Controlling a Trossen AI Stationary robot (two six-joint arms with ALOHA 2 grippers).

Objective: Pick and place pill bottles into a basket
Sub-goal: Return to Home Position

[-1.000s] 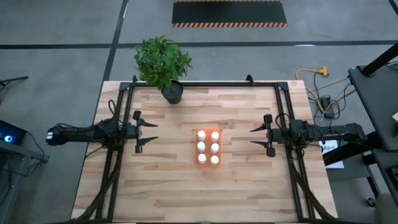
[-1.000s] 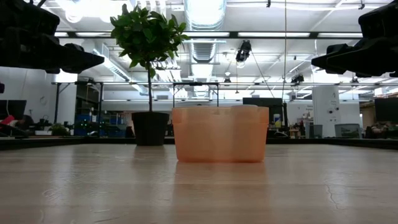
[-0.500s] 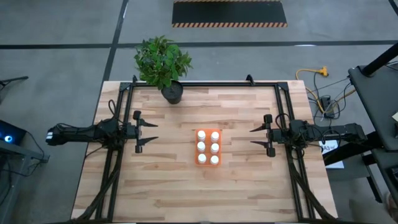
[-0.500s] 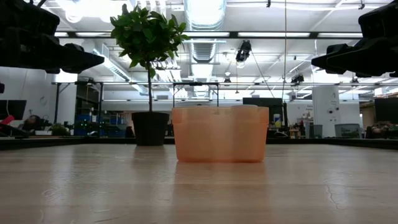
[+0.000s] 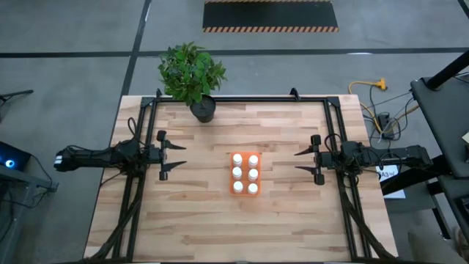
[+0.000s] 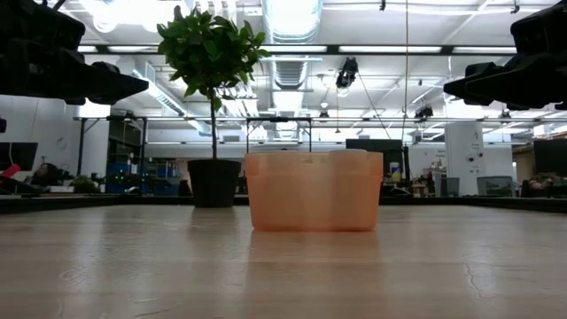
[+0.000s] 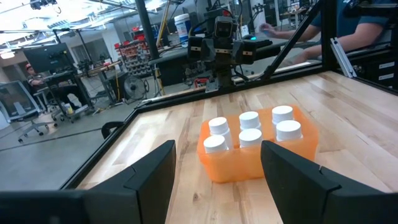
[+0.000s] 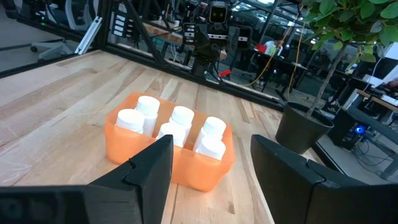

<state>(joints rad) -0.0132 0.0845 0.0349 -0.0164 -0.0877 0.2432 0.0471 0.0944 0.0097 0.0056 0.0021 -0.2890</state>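
The orange basket (image 5: 245, 174) stands on the table's middle, with several white pill bottles (image 5: 245, 173) upright inside it in two rows; it also shows in the low view (image 6: 314, 191), the left wrist view (image 7: 258, 152) and the right wrist view (image 8: 168, 149). My left gripper (image 5: 179, 156) is open and empty, level above the table, to the basket's left. My right gripper (image 5: 300, 162) is open and empty, to the basket's right. Both point toward the basket from a distance.
A potted plant in a black pot (image 5: 202, 108) stands at the table's far edge, left of centre. A black frame (image 5: 234, 100) runs along the table's far and side edges. A person sits beyond the table in the left wrist view (image 7: 348, 25).
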